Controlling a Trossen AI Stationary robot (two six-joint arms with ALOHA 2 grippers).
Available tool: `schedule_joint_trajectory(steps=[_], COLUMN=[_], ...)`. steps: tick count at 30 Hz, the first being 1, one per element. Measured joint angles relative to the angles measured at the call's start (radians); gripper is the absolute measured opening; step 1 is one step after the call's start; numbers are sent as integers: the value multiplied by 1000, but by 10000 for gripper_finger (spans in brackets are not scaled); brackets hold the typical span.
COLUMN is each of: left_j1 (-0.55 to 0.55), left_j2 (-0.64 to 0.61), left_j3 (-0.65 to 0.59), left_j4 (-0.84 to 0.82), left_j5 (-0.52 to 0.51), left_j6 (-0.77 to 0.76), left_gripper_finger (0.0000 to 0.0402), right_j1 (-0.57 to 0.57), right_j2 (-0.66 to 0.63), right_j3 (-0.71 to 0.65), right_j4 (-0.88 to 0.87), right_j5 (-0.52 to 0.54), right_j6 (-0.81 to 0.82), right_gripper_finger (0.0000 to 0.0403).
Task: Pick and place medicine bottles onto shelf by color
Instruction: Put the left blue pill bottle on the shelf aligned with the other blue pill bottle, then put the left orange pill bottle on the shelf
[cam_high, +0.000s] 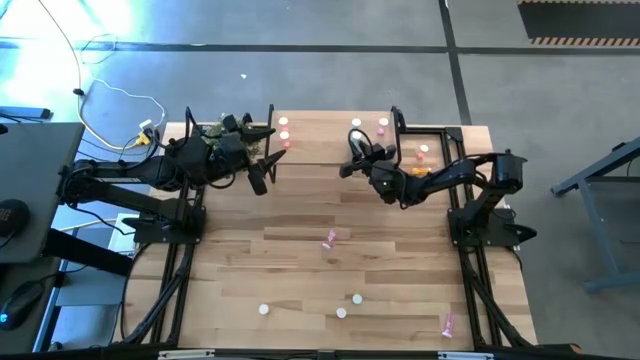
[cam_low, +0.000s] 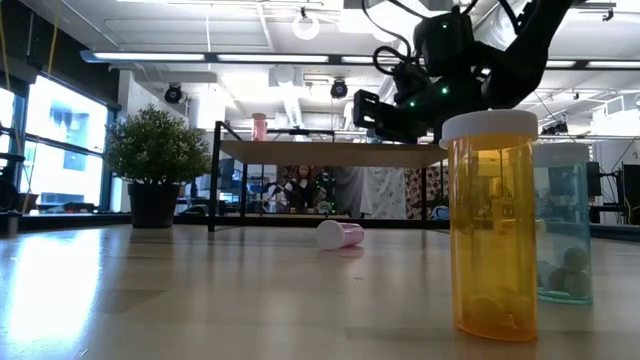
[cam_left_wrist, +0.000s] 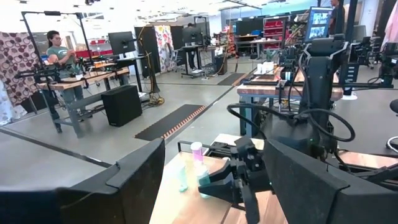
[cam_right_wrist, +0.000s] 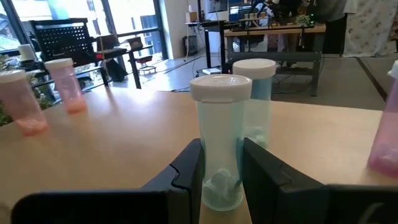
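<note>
The right gripper stands over the shelf, its two dark fingers clamped on the lower body of an upright pale green bottle, white cap above them. A second green bottle stands just behind. The left gripper hovers with fingers apart, empty.

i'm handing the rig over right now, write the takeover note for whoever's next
Right tool: shut on a pale green bottle, upright over the shelf, beside a second green one.
Left tool: open, holding nothing, waiting at the shelf's left end.
Done: pink bottles stand at the shelf's left end, with more bottles toward its right end.
Left: release this bottle. Then the pink bottle lying on its side mid-table, and the orange bottle and others along the near edge.
</note>
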Motion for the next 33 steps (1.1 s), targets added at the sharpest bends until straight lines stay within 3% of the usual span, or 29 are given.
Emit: schedule_joint_trajectory(steps=[16,26,33], left_j1=[0,0,0], left_j2=[0,0,0], left_j3=[0,0,0], left_j4=[1,1,1], left_j5=[-13,-23,-23], left_j6=[0,0,0], left_gripper_finger=[264,264,264], right_j1=[-13,-13,-11], right_j2=[0,1,-1], right_j3=[0,-1,-1], right_j4=[-2,1,0], right_j5=[-26,-27,-26], right_j6=[-12,-3,2], right_gripper_finger=[77,161,189])
